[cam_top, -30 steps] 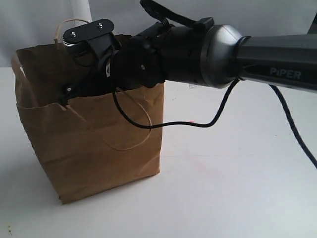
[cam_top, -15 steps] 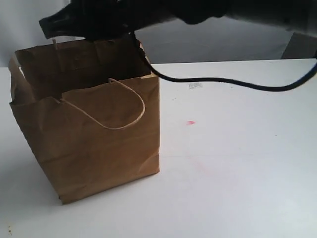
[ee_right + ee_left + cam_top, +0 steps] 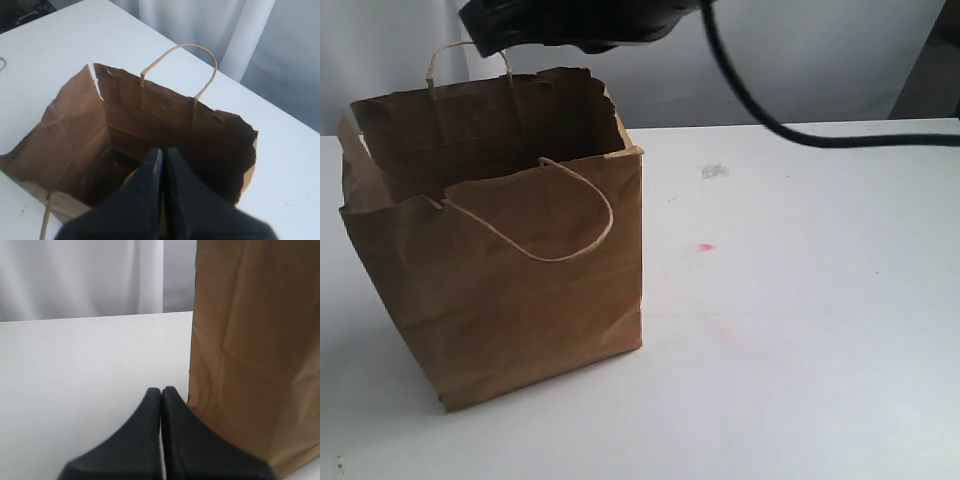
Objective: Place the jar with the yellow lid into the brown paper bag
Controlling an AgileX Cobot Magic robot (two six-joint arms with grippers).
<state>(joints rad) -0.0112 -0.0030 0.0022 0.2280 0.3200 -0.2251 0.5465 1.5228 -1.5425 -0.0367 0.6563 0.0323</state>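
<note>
The brown paper bag [image 3: 520, 290] stands upright on the white table, its mouth open and both loop handles showing. My right arm [image 3: 570, 20] hangs dark and blurred above its back rim. In the right wrist view my right gripper [image 3: 161, 151] is shut and empty over the open bag [image 3: 75, 135], looking down into its dark inside. A small yellowish patch [image 3: 132, 173] shows beside the fingers deep in the bag; I cannot tell if it is the jar's lid. My left gripper [image 3: 161, 390] is shut, low over the table beside the bag's outer wall [image 3: 250, 340].
The white table [image 3: 800, 300] stretches to the right of the bag, with a small red mark [image 3: 705, 247] and a scrap [image 3: 714, 171] on it. A black cable [image 3: 790, 130] from the right arm crosses above the table. White curtains hang behind.
My right arm has lifted from the bag's mouth up to the top of the exterior view. The bag's front handle still hangs against its front wall. The bag stays upright.
</note>
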